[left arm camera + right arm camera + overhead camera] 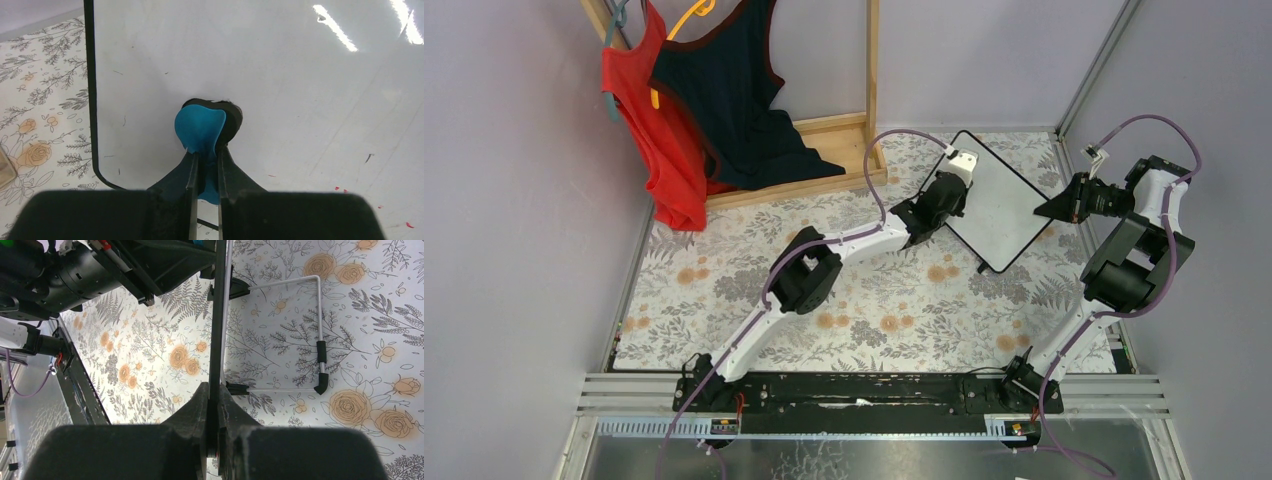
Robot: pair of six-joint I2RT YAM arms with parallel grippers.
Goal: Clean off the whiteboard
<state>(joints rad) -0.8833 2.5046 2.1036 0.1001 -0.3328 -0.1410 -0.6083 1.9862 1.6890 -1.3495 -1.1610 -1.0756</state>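
The whiteboard (994,200), white with a thin black frame, stands tilted at the back right of the floral table. My left gripper (946,200) is shut on a small blue eraser (200,131), which presses on the board face (280,80) near its left edge. A few small red marks (345,190) show low on the board. My right gripper (1056,206) is shut on the board's right edge; the right wrist view shows the black frame (217,315) edge-on between my fingers (197,410), with the wire stand (320,330) behind.
A wooden rack (871,80) with a red top (659,130) and a dark top (729,100) hanging from it stands at the back left. The floral cloth (874,300) covers the table. A metal rail (874,395) holds the arm bases at the near edge.
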